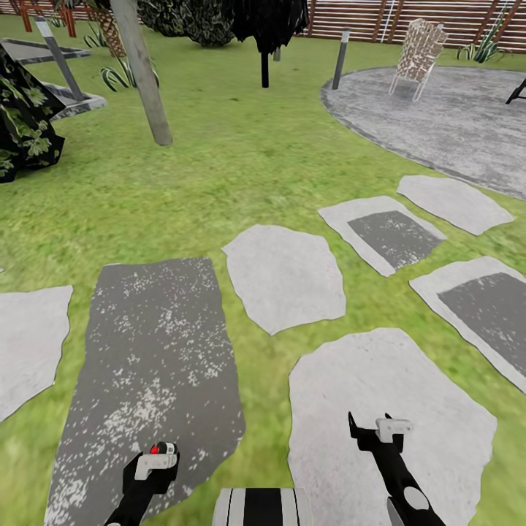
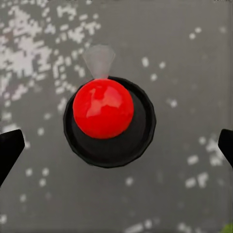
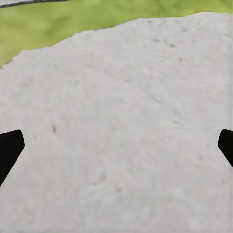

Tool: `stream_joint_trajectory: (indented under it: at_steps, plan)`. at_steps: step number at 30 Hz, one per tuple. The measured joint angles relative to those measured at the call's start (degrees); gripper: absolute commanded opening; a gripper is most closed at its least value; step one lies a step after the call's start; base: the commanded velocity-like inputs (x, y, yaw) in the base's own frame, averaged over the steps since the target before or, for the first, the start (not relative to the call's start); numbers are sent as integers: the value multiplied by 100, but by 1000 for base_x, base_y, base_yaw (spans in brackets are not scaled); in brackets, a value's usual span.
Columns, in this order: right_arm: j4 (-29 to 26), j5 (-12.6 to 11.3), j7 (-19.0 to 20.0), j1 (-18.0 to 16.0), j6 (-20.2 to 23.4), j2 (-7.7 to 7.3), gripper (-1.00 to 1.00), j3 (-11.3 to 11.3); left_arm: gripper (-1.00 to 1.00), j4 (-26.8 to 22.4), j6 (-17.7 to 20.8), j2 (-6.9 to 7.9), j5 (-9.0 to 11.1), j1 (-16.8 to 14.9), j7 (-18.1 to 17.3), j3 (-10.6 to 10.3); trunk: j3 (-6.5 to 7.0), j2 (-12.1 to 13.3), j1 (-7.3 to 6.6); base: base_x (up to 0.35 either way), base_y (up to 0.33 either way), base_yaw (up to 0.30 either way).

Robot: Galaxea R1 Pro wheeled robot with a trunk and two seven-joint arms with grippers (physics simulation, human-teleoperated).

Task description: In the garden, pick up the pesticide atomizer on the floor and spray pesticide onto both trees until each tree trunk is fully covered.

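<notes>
The pesticide atomizer (image 2: 103,109) stands upright on a dark speckled paving stone (image 1: 157,351). It has a black round body, a glossy red ball cap and a small translucent nozzle. My left gripper (image 2: 116,145) hangs straight above it, open, with one black finger to each side and neither touching. In the head view the red cap (image 1: 155,448) peeks past the left gripper (image 1: 155,467) at the bottom left. My right gripper (image 1: 374,432) is open over a pale stone (image 3: 126,121), holding nothing. One tree trunk (image 1: 142,69), thick, grey-brown and leaning, rises from the lawn far ahead on the left.
Several stepping stones (image 1: 285,274) cross the grass. A grey paved circle (image 1: 446,117) with a chair (image 1: 418,55) lies far right. A dark bush (image 1: 22,117), two bollard lights (image 1: 340,58), a thin black tree (image 1: 264,44) and the slat fence (image 1: 365,18) stand beyond.
</notes>
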Motion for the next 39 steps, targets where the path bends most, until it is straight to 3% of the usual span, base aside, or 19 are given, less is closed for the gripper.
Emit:
stream_joint_trajectory:
  at_steps: [39]
  plan:
    - [12, 0, 0, 0, 0, 0, 100, -2, 100, -8, 7, 2, 20, -8, 0, 0, 31, 0, 0, 4, 0, 9]
